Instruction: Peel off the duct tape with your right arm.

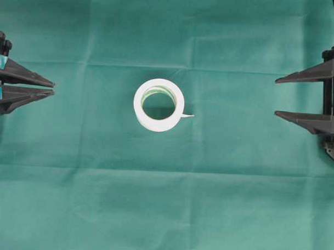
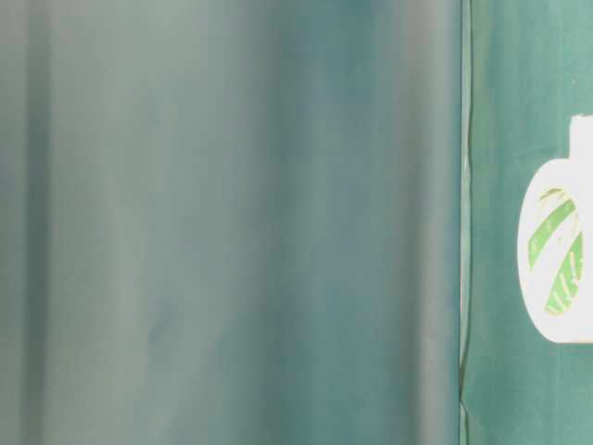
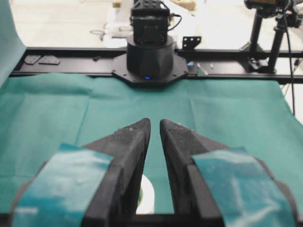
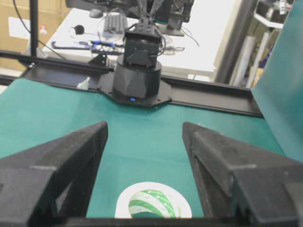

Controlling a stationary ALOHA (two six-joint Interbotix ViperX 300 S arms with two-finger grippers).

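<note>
Overhead view: the duct tape [image 1: 159, 105] lies flat at the middle of my desk [image 1: 164, 207], which is draped in green cloth, its short loose tab [image 1: 187, 116] pointing toward my right end effector [image 1: 277, 97]. That end effector — plain black fingers, spread well apart, holding nothing — waits at the right edge, well clear of the roll. My left end effector [image 1: 52, 88], marked with teal patches, sits at the opposite edge, its tips nearly together with a narrow gap and empty. From the right wrist, the roll's green-and-white core shows low between my fingers [image 4: 71, 156].
</note>
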